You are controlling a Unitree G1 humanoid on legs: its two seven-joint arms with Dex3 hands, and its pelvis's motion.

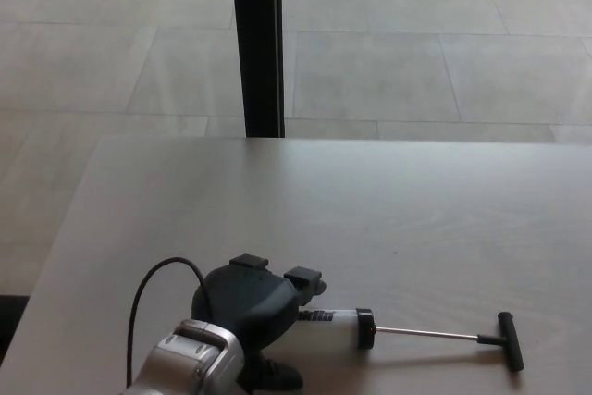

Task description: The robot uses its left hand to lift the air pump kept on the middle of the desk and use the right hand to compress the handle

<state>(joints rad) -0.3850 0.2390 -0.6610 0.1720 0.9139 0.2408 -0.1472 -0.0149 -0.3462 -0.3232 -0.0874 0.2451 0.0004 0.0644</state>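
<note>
The air pump lies flat on the desk (416,219) near its front edge. It has a clear barrel (335,323) with a black cap (365,328), a thin metal rod (425,332) drawn out to the right, and a black T-handle (510,340). My left hand (252,307) sits over the barrel's left end and hides it. Its two fingers (303,277) reach past the far side and the thumb (276,376) is on the near side, spread apart and not clamped on the barrel. The silver left wrist (190,358) enters at the bottom. My right hand is out of the picture.
A black cable (139,298) loops from the wrist over the desk's left part. A dark vertical post (256,43) stands behind the desk's far edge, with tiled floor beyond. The desk's left edge runs diagonally close to my left arm.
</note>
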